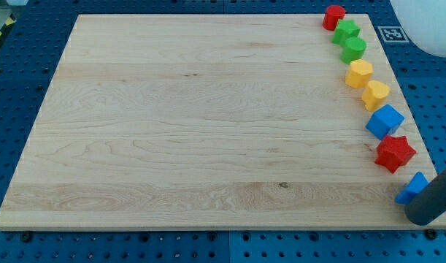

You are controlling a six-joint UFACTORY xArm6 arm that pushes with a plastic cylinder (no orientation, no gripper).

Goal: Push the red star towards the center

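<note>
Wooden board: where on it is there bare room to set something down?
Nearly all the wooden board is bare, from its left edge across to the blocks. Only the right edge is crowded: red cylinder, green star, green block, two yellow blocks, blue cube, red star, blue block. My tip sits bottom right.

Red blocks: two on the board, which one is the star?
The red star, low on the view's right edge between two blue blocks. The other red block sits at the top corner.

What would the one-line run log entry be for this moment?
stage: approach | my tip: view's bottom right, below red star, not touching it | blue block: beside tip | red star: at board's right edge, not centered
</note>
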